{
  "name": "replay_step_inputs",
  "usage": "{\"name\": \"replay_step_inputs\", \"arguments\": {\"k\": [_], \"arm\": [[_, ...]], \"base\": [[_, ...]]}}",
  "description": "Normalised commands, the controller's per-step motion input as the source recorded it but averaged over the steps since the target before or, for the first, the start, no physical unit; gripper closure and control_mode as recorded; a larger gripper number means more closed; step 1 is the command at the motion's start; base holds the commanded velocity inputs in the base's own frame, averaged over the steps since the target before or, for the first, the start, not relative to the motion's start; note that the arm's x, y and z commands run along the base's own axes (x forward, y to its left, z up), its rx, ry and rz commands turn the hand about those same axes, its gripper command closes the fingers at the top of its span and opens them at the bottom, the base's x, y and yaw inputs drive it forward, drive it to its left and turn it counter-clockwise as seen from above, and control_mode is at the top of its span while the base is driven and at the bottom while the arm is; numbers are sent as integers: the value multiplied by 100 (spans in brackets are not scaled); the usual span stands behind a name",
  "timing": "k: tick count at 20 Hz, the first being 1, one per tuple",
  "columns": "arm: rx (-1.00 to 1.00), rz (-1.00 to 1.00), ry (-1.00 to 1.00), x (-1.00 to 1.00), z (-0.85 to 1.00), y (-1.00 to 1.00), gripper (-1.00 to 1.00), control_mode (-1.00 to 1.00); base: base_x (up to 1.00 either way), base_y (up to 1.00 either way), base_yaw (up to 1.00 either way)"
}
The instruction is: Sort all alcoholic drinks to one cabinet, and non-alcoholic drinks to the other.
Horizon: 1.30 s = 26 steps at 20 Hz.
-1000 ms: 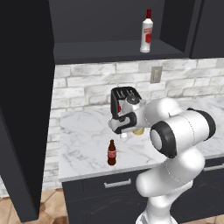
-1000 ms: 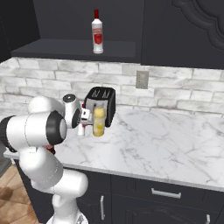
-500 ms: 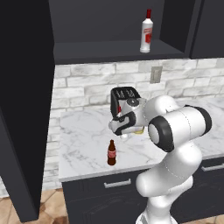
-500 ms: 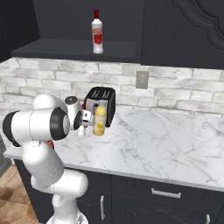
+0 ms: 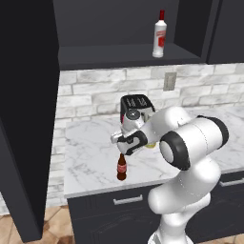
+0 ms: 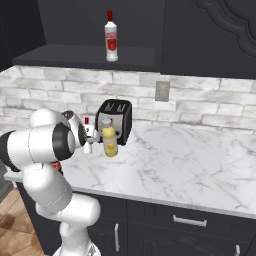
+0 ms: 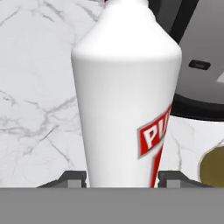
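A rendered kitchen is shown, with a white marble counter [image 6: 190, 165] set against a pale brick wall.

In the hand view, a tall white bottle [image 7: 127, 92] with a red label is seen up close. It stands between the two dark fingertips [image 7: 74, 178] of the pincer [image 7: 122, 180], which press against its sides, so the pincer is closed on this bottle. Marble is seen behind it, a black toaster [image 7: 197, 61] at 2 o'clock of the bottle, and a yellow bottle edge [image 7: 213, 168] at 4 o'clock.

In the right base view, the red cap of the gripped bottle [image 6: 87, 121] is seen just beside the white arm, with the pincer [image 6: 89, 145] below it. The fat yellow juice bottle [image 6: 109, 142] with a pale grey cap stands upright on the counter just at 3 o'clock of the pincer, in front of the toaster [image 6: 115, 120]. A second white bottle with a red cap [image 6: 111, 41] stands upright on the shelf of the open dark upper cabinet [image 6: 85, 55], at 12 o'clock of the toaster.

In the left base view, the small dark brown bottle [image 5: 122, 167] with a red label stands upright near the counter's front edge, at 6 o'clock of the pincer [image 5: 125, 140]. The shelved white bottle [image 5: 159, 35] is seen at 12 o'clock, inside the cabinet [image 5: 124, 52].
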Motion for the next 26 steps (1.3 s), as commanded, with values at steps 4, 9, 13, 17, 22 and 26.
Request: {"name": "replay_step_inputs", "arguments": {"k": [4,9,13,17,22,26], "arm": [[-4,-4,-7,-19,39,0,100,-100],[-1,-2,-2,-6,50,-1,100,-100],[0,-2,0,-2,51,-3,100,-100],[0,-1,0,-2,48,-3,100,-100],[0,-1,-1,-9,43,-2,100,-100],[0,0,-1,-8,42,-4,100,-100]], "base": [[0,0,0],[0,0,0],[0,0,0],[0,0,0],[0,0,0],[0,0,0]]}}
